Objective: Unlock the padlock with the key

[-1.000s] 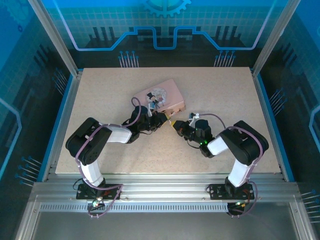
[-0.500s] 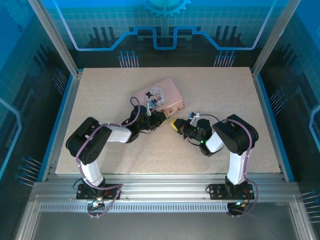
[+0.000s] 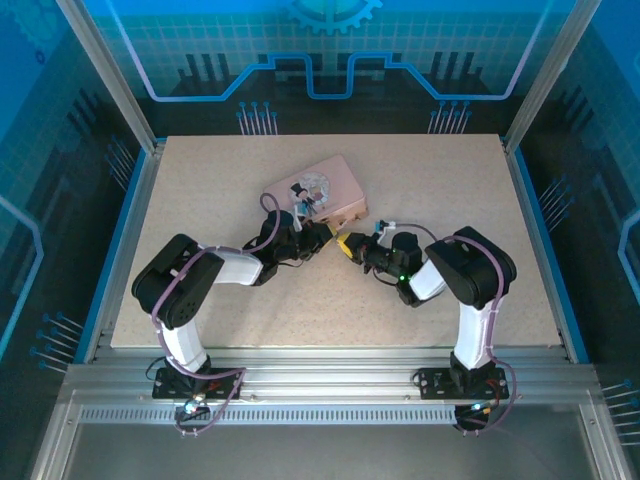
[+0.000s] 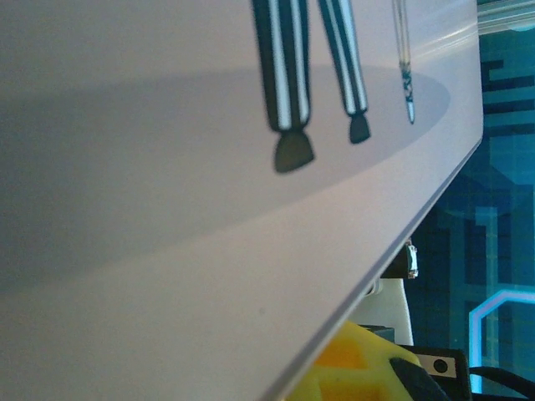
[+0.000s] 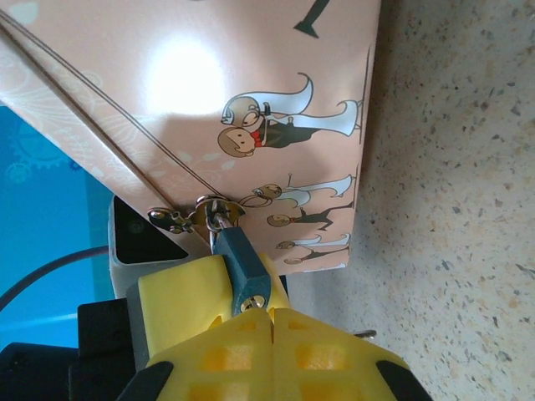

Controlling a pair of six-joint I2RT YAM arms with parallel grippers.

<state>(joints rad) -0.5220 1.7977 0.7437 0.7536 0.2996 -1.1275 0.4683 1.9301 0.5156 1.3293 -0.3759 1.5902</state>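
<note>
The padlock (image 5: 241, 266) is small and dark blue-grey. Its silvery shackle (image 5: 214, 214) hangs through the clasp of a pink tin (image 5: 251, 75). My left gripper (image 3: 322, 233) is shut on the padlock's body, with its yellow pads (image 5: 180, 301) on either side. My right gripper (image 5: 272, 324) is shut, its yellow fingertips meeting right at the brass keyhole (image 5: 251, 302). Of the key, a silvery sliver shows at that keyhole; the rest is hidden between the pads. In the top view my right gripper (image 3: 343, 243) nearly touches the left one beside the pink tin (image 3: 330, 180).
The tin's lid (image 4: 209, 209) lies very close in the left wrist view, with my left finger's yellow pad (image 4: 359, 372) under its edge. A small metal bit (image 5: 364, 332) sticks out beside my right finger. The speckled table (image 3: 200, 180) is open all round the tin.
My right gripper has slid a little up and left, onto the padlock and the left gripper, and its arm has folded in. The left arm and the tin have stayed put.
</note>
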